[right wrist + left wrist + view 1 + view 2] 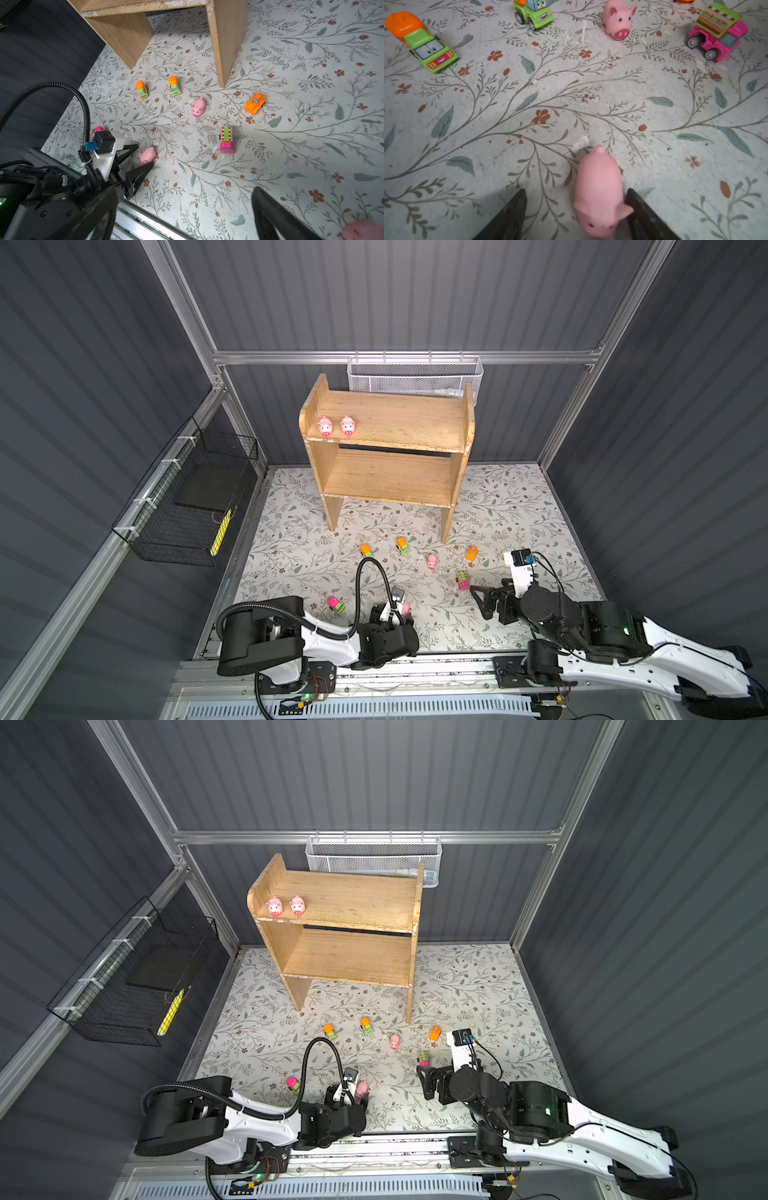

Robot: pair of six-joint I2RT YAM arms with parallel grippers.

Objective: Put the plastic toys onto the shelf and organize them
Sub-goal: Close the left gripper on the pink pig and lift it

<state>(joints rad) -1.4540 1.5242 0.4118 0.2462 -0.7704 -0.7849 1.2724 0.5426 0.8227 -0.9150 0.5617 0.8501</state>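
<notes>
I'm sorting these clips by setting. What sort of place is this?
Probably a robot test booth: aluminium frame, dark corrugated walls, left arm and right arm on a rail, facing a wooden shelf.

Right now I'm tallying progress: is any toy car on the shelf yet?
No, the shelf holds only two pigs on its top board; the cars all sit down on the mat.

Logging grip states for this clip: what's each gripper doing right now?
Left gripper: open, jaws straddling a pig, not yet clamped.
Right gripper: open, empty.
</notes>
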